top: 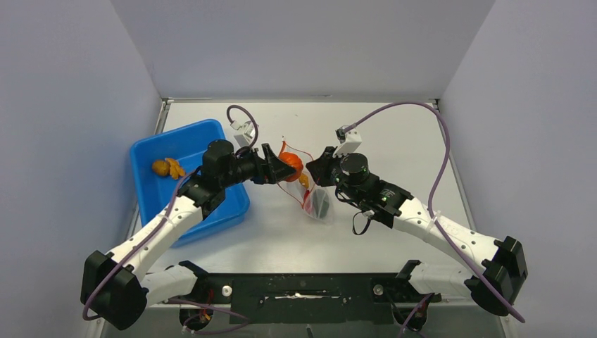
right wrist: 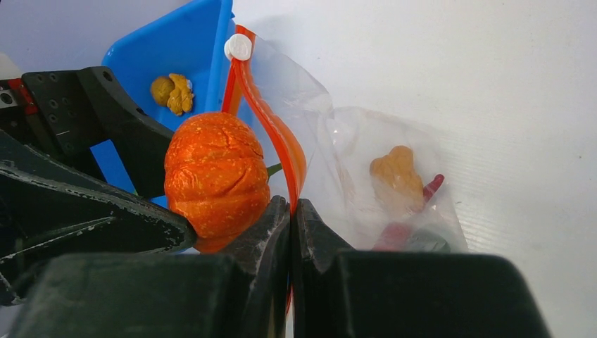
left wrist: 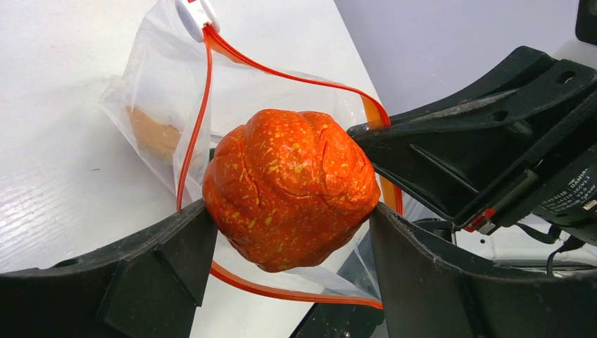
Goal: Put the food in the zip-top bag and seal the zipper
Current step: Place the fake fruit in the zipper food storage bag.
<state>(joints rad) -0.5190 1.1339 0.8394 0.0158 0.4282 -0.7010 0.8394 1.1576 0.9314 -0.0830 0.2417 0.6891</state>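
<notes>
1. Nearest the left wrist camera, the left gripper (left wrist: pixel 288 215) is clamped on the orange fruit (left wrist: pixel 292 186), with one black finger pressing each side of it.
2. We see the fruit held above the table (top: pixel 394 141), right at the open mouth of the bag (left wrist: pixel 151 77). We cannot tell whether it has passed the rim.
3. In the right wrist view the right gripper (right wrist: pixel 290 211) has its fingers pressed together on the zipper (right wrist: pixel 271 120), pinching the near edge of the bag's mouth.
4. The zipper is unsealed. Its two red-orange strips spread apart into a loop, and the fruit sits in front of that loop in the left wrist view.
5. The white slider (right wrist: pixel 238 47) sits at the far end of the strip.
6. Inside the clear bag, which hangs from the right gripper, we make out a yellow-brown lump (right wrist: pixel 398 172) and a red chili (right wrist: pixel 431 186) just beside it. From above, a dark piece (top: pixel 321 204) shows near the bag's closed end.
7. The blue tray (top: pixel 211 134) stands on the table to the left of the bag. Yellow-brown lumps (right wrist: pixel 172 91) lie together inside it.
8. From above, the two grippers meet at the bag's mouth near the middle of the table, the left arm reaching over the tray's right edge.
</notes>
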